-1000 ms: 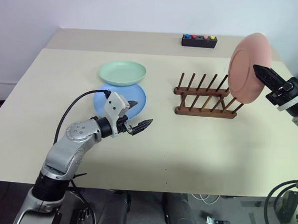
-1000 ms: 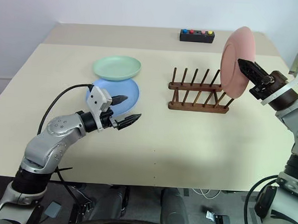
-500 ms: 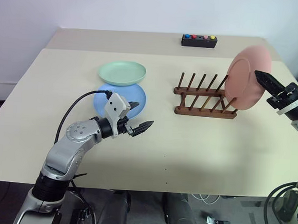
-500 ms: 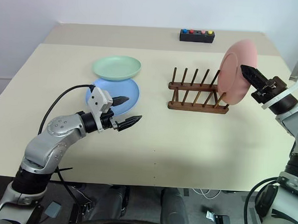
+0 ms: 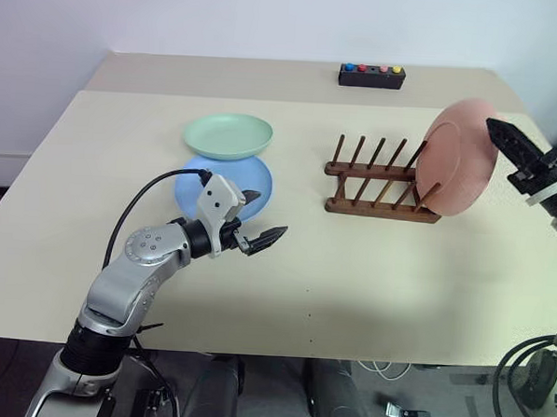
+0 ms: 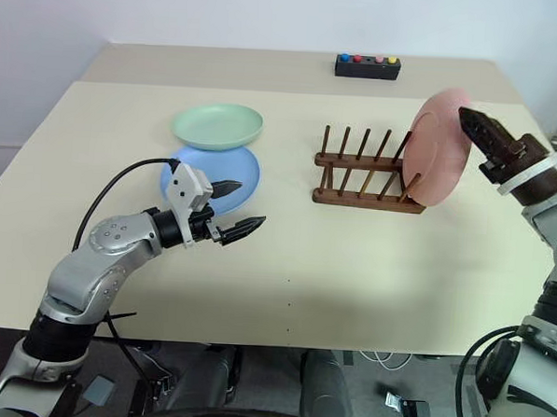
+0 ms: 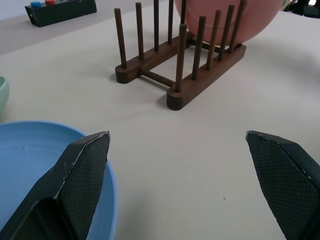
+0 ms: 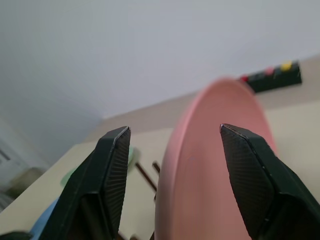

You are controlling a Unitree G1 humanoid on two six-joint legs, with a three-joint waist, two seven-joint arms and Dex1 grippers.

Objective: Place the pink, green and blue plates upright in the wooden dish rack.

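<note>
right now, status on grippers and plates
Both grippers open: left gripper, right gripper. Pink plate upright in wooden dish rack. Green plate, blue plate flat on table.

A pink plate [image 5: 460, 156] stands at right in the dark-brown wooden dish rack [image 5: 381, 181]. A mint-green plate [image 5: 228, 135] and a light blue plate [image 5: 225, 189] lie left of centre on the cream counter [image 5: 369, 269]. The black box [image 5: 371, 75] at top carries blue, red, pink and yellow buttons.
</note>
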